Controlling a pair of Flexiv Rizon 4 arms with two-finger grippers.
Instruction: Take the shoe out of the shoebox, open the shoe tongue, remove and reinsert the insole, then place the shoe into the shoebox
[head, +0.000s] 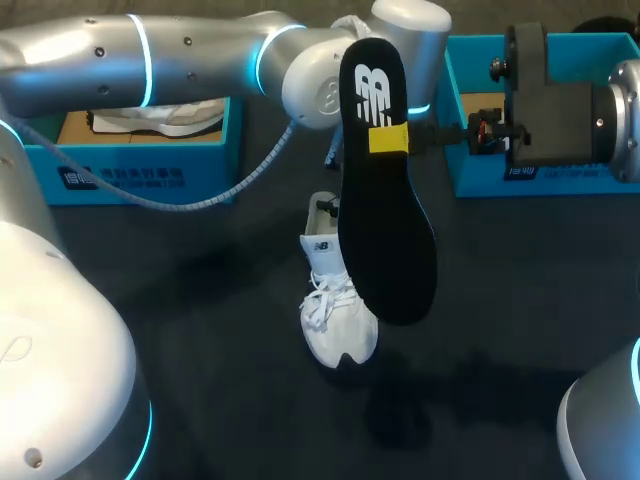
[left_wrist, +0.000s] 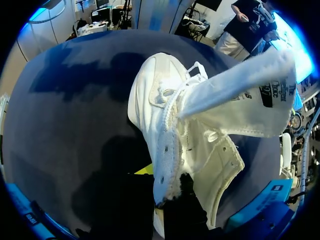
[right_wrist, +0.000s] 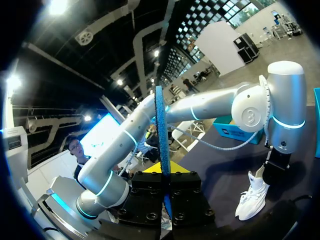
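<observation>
Left arm: enters at the upper left of the head view, runs across the top to the middle, then bends down behind the insole towards the shoe's heel.
Left gripper: clamped on the shoe's collar at the heel end. One yellow-tipped finger lies against the outer wall and the other is inside the opening.
Right arm: comes in level from the right edge of the head view, with its wrist in front of the right shoebox.
Right gripper: closed on the insole near its upper end, with one yellow tip pressed flat on the black face.
Insole: held in the air above the table, upright at a slight tilt, centre of the head view. In the right wrist view it stands edge-on, blue, between the fingers.
Shoe: white and laced, on the dark table at lower centre, partly behind the insole, toe towards the bottom of the frame.
Tongue: pulled out of the shoe, ahead of the left gripper.
Shoeboxes: blue, one at upper left with a white shoe in it, one at upper right.
Markings: white logo on the insole, small logo on the tongue's front, dark printed label on its underside, white print on both box fronts. None of it is read here.
</observation>
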